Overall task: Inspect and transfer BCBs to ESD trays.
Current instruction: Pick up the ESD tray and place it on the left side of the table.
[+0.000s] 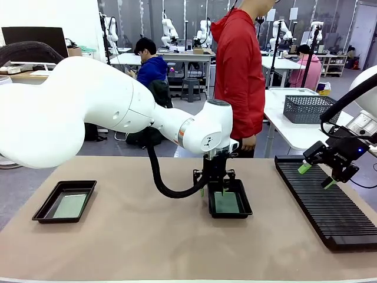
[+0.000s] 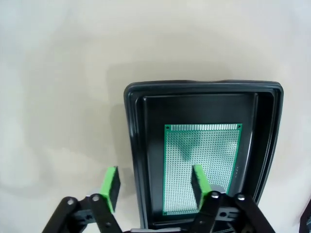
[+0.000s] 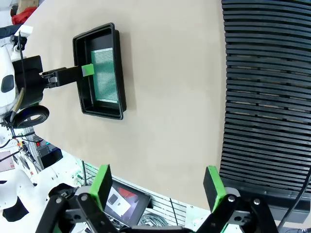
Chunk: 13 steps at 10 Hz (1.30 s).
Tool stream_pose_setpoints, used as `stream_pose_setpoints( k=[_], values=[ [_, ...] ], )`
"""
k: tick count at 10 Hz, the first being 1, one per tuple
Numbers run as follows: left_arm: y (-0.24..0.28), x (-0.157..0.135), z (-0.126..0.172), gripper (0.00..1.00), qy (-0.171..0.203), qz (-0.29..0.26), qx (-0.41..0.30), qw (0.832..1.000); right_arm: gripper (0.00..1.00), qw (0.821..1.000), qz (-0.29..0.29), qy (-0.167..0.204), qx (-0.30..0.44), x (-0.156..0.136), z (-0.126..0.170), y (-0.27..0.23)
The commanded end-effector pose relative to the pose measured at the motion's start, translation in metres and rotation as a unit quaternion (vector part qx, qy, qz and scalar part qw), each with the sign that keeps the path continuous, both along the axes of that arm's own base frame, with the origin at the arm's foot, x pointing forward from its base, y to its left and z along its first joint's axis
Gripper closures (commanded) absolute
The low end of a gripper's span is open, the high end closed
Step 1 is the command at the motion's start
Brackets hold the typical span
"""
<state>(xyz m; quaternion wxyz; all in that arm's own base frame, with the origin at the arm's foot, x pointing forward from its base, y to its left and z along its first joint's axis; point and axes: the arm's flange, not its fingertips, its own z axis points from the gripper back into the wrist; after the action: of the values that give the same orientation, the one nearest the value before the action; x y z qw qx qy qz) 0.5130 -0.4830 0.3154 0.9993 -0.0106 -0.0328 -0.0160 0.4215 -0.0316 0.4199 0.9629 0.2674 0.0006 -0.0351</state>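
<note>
While the left gripper (image 1: 213, 187) hangs over the middle ESD tray (image 1: 244, 210), its jaws straddle that tray's left wall: in the left wrist view 1 green pad (image 2: 111, 188) sits outside the rim over bare table and the other pad (image 2: 198, 184) sits inside, above the BCB (image 2: 201, 167) lying flat on the tray floor. Jaws look partly spread with nothing between them; whether they are narrowing on the tray wall or just released, cannot tell. Board looks free, not pinched. Likely reason for the straddle: the board is thin and flat, so the arm either dropped it in from above or is lining up on the rim.

2nd ESD tray (image 1: 44, 210) sits near the left side of the table (image 1: 141, 247), well apart from the middle one, also with a green BCB (image 1: 70, 206) flat inside. So both trays appear loaded, judging from this layout.

Right gripper (image 1: 318, 174) hovers over the near-left part of the long black ribbed rack (image 1: 330, 206) at the right, jaws wide apart and empty, tilted down toward the slots. Rack slots under it look bare in the right wrist view. Probably parked there to fetch or wait for the next board.

A person in a red top (image 1: 238, 71) stands at the far side, hand (image 1: 247, 143) low by the table edge, not touching anything.
</note>
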Motion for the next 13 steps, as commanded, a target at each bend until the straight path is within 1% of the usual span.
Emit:
stream_pose_setpoints(
  k=[1, 11, 13],
  values=[
    [0.014, -0.007, 0.001, 0.33, -0.001, 0.008, 0.0, 1.0, 0.0, 1.0, -0.015, 0.001, 0.001, 0.0, 0.001, 0.001],
    [0.026, -0.007, -0.003, 0.99, 0.002, 0.013, -0.011, 1.0, 0.0, 1.0, -0.015, 0.001, 0.001, 0.0, 0.001, 0.001],
    [0.027, -0.008, -0.003, 1.0, 0.004, 0.016, -0.016, 1.0, 0.0, 1.0, -0.015, 0.001, 0.001, 0.0, 0.001, 0.001]
  ],
)
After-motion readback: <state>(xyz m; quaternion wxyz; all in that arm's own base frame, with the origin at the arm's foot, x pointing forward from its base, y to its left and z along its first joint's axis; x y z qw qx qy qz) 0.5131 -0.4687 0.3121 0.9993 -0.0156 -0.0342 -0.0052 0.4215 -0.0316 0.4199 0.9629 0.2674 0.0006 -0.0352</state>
